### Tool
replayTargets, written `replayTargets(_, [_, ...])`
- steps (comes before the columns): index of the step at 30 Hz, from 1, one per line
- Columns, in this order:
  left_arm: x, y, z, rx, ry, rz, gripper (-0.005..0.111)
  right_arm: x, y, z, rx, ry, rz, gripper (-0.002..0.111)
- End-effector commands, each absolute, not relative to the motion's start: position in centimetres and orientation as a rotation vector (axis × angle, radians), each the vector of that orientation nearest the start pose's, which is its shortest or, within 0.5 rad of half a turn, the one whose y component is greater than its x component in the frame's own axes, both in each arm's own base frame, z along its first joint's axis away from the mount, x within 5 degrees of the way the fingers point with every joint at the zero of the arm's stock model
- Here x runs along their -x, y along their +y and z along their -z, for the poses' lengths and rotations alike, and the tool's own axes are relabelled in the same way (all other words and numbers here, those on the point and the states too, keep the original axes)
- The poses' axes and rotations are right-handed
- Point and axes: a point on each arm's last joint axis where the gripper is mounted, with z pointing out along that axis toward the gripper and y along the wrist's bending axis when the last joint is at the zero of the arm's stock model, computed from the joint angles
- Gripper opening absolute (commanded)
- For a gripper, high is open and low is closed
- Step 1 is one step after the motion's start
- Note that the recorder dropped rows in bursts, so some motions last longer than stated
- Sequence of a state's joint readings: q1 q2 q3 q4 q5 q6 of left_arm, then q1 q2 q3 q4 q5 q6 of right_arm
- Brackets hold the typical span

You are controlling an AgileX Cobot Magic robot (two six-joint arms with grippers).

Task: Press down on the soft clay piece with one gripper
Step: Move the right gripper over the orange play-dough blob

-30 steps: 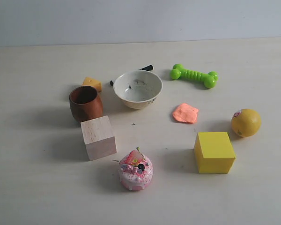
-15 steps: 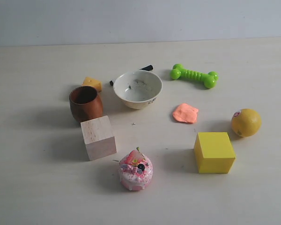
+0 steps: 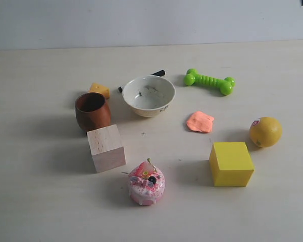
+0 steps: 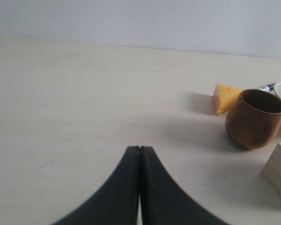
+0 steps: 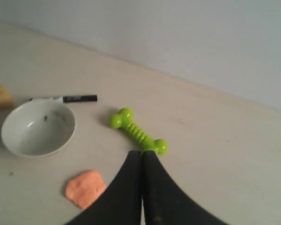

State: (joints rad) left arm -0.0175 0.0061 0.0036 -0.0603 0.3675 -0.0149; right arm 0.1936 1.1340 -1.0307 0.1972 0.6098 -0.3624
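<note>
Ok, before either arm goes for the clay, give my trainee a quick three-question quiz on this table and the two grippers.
1. True or false: the soft clay piece touches the yellow cube.
2. In the exterior view, what lies partly hidden behind the white bowl? A) a black marker B) an orange fruit C) a pink toy cake
3. In a word, how do the jaws of the left gripper and the right gripper stand?

Key: 1 false, they lie apart with bare table between them. 2 A. 3 shut, both of them, with nothing held.
</note>
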Motion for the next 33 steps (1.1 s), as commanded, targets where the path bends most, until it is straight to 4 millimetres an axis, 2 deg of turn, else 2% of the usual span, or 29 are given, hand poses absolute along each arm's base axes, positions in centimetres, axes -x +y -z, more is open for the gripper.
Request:
replayTargets(1, [-5.3,-0.3,-18.1,0.035,1.840,0.090,0.000,-27.3,8.2,-34.3,0.655,2.294,-0.124,0.000])
replayTargets(6, [-5.3,-0.3,-18.1,0.035,1.840,0.090,0.000,-31.5,10.5,-31.6,0.751,2.456,-0.159,0.000])
replayTargets(11, [-5.3,-0.3,-18.1,0.035,1.840,0.090,0.000,-33.9,11.4,-29.7,0.662,2.533,-0.209,0.000])
replayTargets(16, [-5.3,-0.3,-18.1,0.035,1.840,0.090,0.000,-34.9,11.9,-29.0,0.585,2.499,-0.269,0.000])
replayTargets(26, [-5.3,-0.3,-18.1,0.035,1.840,0.090,0.000,-34.8,12.4,-28.2,0.552,2.554,-0.359,0.000])
replayTargets(29, [-5.3,-0.3,-18.1,0.035,1.840,0.090,0.000,-35.3,12.6,-27.2,0.553,2.580,-0.358,0.000])
replayTargets(33, [-5.3,-0.3,-18.1,0.035,1.840,0.090,0.000,-36.2,12.8,-24.6,0.572,2.643,-0.353,0.000])
